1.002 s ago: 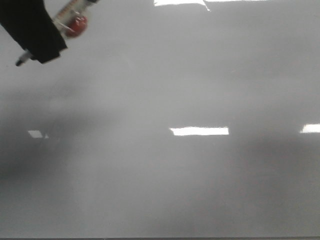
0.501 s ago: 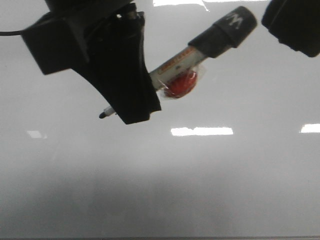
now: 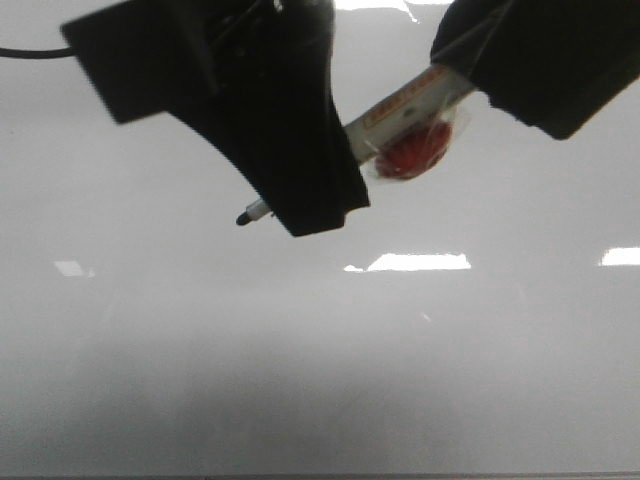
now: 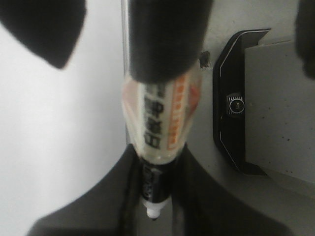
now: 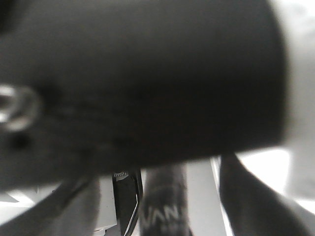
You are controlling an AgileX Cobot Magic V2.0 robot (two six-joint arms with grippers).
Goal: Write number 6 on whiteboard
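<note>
Step in hand: a handover or regrip of the marker [image 3: 400, 112] above the whiteboard [image 3: 420, 380], by the look of it; no writing has begun.
Number 6: not on the board yet; the glossy grey surface shows only light reflections [image 3: 418, 262].
Marker: slanted in the air in the front view, its dark tip [image 3: 243, 218] low and to the left, the capped rear end up to the right. A red blob [image 3: 415, 155] hangs from the barrel in clear wrapping.
Left gripper [image 3: 300, 180]: clamped on the marker's front part, with the tip poking out beyond its fingers; the left wrist view shows the barrel running between them.
Right gripper [image 3: 530, 60]: its black bulk covers the marker's rear end, and its wrist view shows the cap's lettering [image 5: 165, 216] just below it. Whether it is closed on the cap cannot be told.
Next move: probably settle which arm carries the marker, free the other, then bring the tip down until it touches the board for the first stroke.
Change from earlier: half a second ago the right gripper stood apart from the cap, which was plainly visible; now it covers it. The left gripper and marker have shifted slightly rightward and upward.
</note>
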